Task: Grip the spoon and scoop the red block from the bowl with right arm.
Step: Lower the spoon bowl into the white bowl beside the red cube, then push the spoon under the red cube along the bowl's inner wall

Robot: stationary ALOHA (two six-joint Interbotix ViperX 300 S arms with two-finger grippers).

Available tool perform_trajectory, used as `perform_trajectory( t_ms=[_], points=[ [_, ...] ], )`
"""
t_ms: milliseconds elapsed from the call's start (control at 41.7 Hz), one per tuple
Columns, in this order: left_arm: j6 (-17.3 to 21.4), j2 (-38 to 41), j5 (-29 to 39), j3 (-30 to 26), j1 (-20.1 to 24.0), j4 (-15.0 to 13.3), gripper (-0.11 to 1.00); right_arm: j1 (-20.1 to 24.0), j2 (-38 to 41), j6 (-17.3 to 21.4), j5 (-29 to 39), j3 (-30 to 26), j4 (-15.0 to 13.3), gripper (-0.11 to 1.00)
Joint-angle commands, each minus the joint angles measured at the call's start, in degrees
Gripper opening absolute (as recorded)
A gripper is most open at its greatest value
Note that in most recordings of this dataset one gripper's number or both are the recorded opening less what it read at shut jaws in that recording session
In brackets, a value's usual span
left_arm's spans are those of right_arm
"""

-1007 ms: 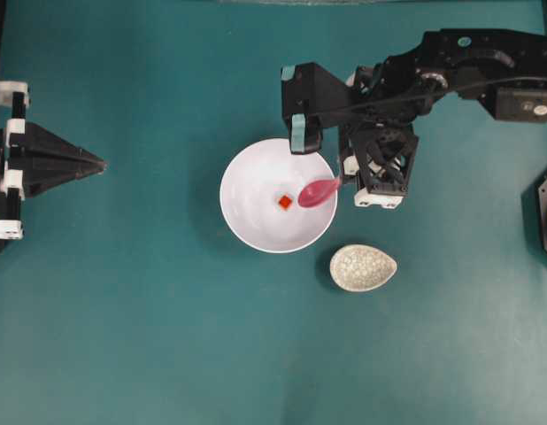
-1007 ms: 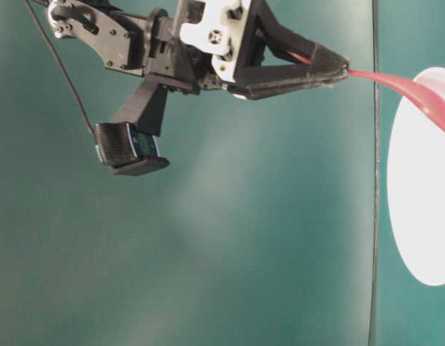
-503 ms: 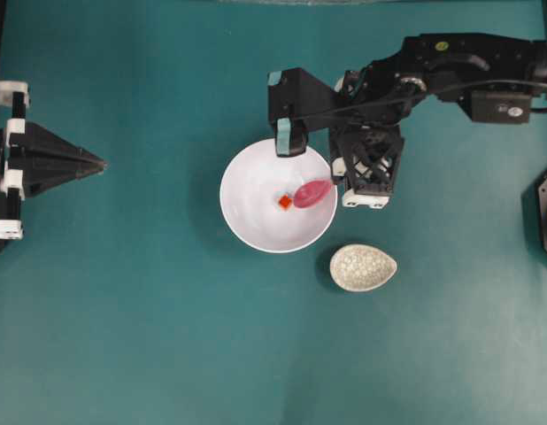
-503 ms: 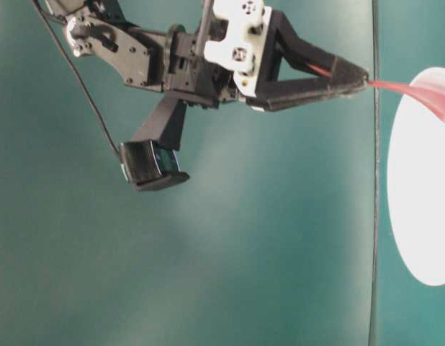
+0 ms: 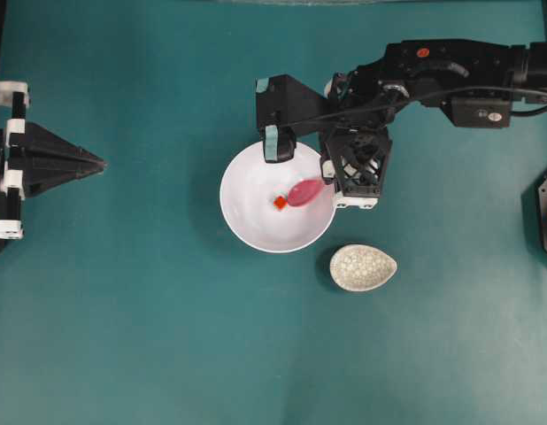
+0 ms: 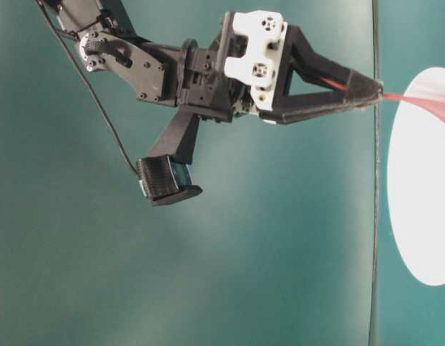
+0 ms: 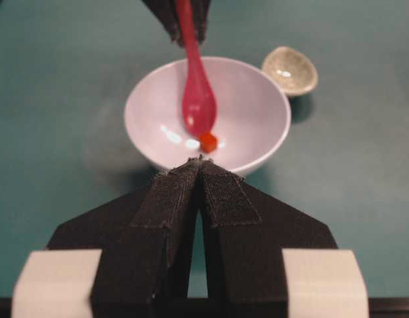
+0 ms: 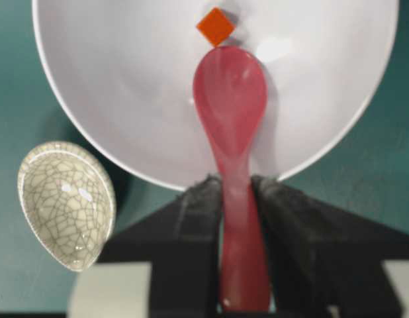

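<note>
A matte teal tabletop (image 5: pixel 150 301) carries everything, its surface flat and evenly coloured. The black right arm (image 5: pixel 450 66), angular with white brackets and a teal tape patch, reaches in from the right edge of the overhead view; its end effector (image 8: pixel 236 199) has 2 dark, rough-textured fingers (image 8: pixel 198 205) clamped on the straight handle of the spoon (image 8: pixel 231 112). At the left edge the other end effector (image 7: pixel 202 173) forms a pointed black wedge, its 2 fabric-textured fingers pressed together with nothing between them. The bowl (image 5: pixel 247 217) is round, plain, smooth white and glossy with small highlights. Just beside it, not touching, lies a speckled grey-white spoon rest (image 5: pixel 363 267), teardrop-shaped with a crackle glaze. The spoon is glossy pink-red, its deep oval scoop lowered inside the bowl. The red block (image 8: pixel 216 26), a tiny orange-red cube, sits on the bowl's floor right at the scoop's tip, not in the scoop.
</note>
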Motion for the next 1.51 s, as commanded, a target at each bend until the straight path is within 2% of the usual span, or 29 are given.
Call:
perform_trajectory(
  t_ms=[0,384,1486],
  points=[
    [0.0,0.1,-0.4,-0.7,0.2,0.1,0.00,0.4,-0.6,0.0,-0.7,-1.5,-0.1,0.24],
    [0.0,0.0,-0.5,-0.7,0.2,0.1,0.00,2.1,0.6,0.1,-3.1,-2.2,0.0,0.24],
    [0.0,0.0,-0.4,-0.7,0.2,0.1,0.00,2.6,1.3,0.9,-10.5,-3.5,-0.1,0.24]
  ],
)
